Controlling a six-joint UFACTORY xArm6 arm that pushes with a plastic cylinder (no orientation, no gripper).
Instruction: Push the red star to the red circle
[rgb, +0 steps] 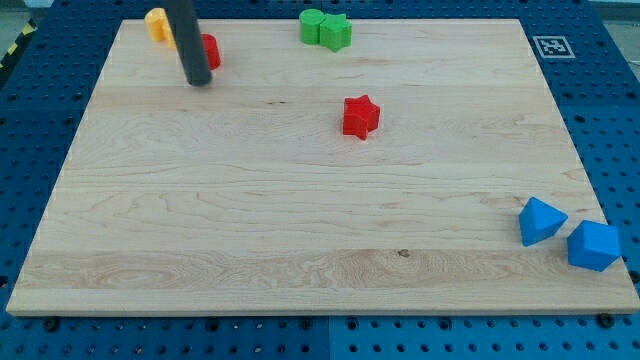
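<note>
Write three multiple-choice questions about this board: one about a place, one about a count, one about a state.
1. Where is the red star?
A. near the board's middle, toward the view's top
B. at the view's bottom left corner
C. beside the blue blocks

2. How many blue blocks are there?
A. one
B. two
C. four

3. Is my tip touching the red star?
A. yes, pressing it
B. no, it is far off, by the red circle
C. my tip is hidden

Key: 1 A, it lies above centre. 2 B, a pair sits at the view's bottom right. 3 B, bare wood separates them.
</note>
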